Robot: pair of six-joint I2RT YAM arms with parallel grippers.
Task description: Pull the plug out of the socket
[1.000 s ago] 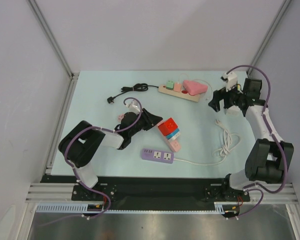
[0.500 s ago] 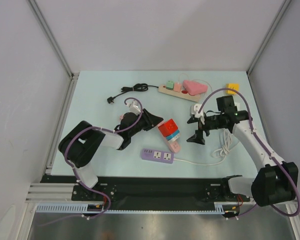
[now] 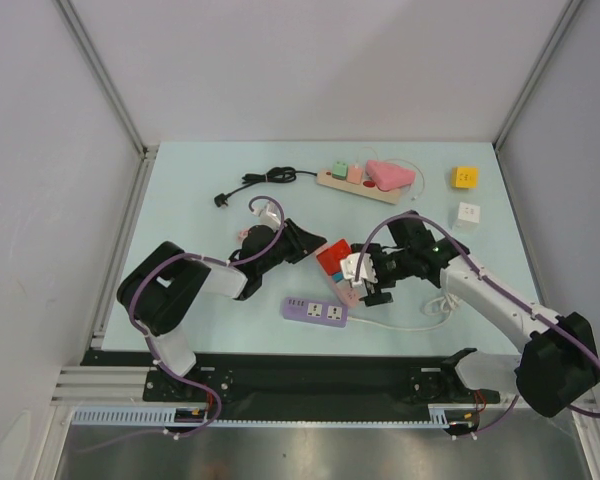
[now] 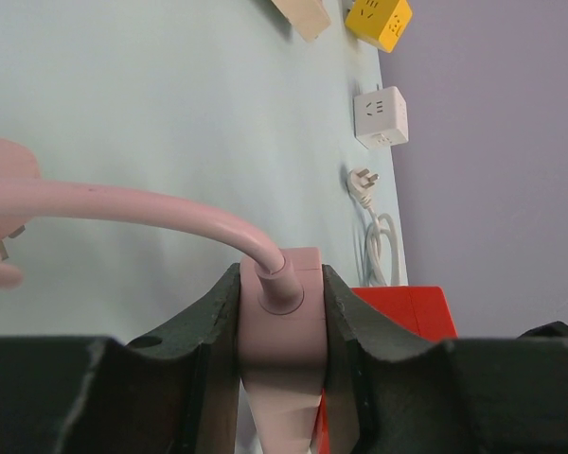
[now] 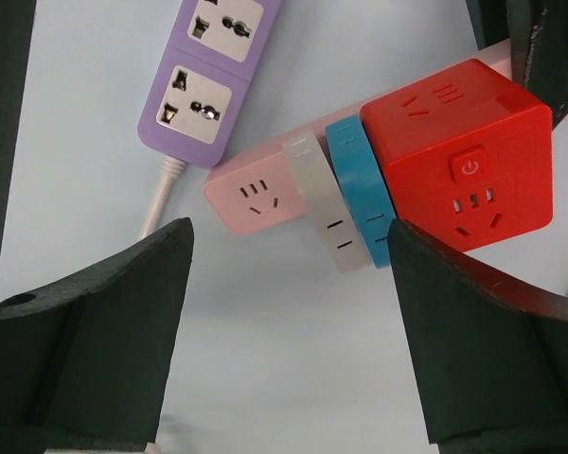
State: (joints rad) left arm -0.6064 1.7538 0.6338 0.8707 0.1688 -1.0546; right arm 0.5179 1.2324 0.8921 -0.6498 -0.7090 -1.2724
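Note:
My left gripper (image 3: 298,240) is shut on the cable end of a pink power strip. The strip runs on under the red cube (image 4: 407,307). The socket stack (image 3: 338,265) lies mid-table: a red cube (image 5: 464,161), then blue (image 5: 364,184) and white (image 5: 322,203) sections and the strip's far end. My right gripper (image 3: 365,275) hangs open and empty just above the stack, fingers wide apart (image 5: 289,322).
A purple power strip (image 3: 315,311) with a white cord lies near the front, also in the right wrist view (image 5: 204,85). A beige strip (image 3: 358,183) with plugs is at the back, with a black cable (image 3: 260,182) to its left. Yellow (image 3: 466,177) and white (image 3: 468,213) cubes sit back right.
My right arm has swung from the back right to over the socket stack. The yellow and white cubes now show on the table at the back right. The left arm has not moved.

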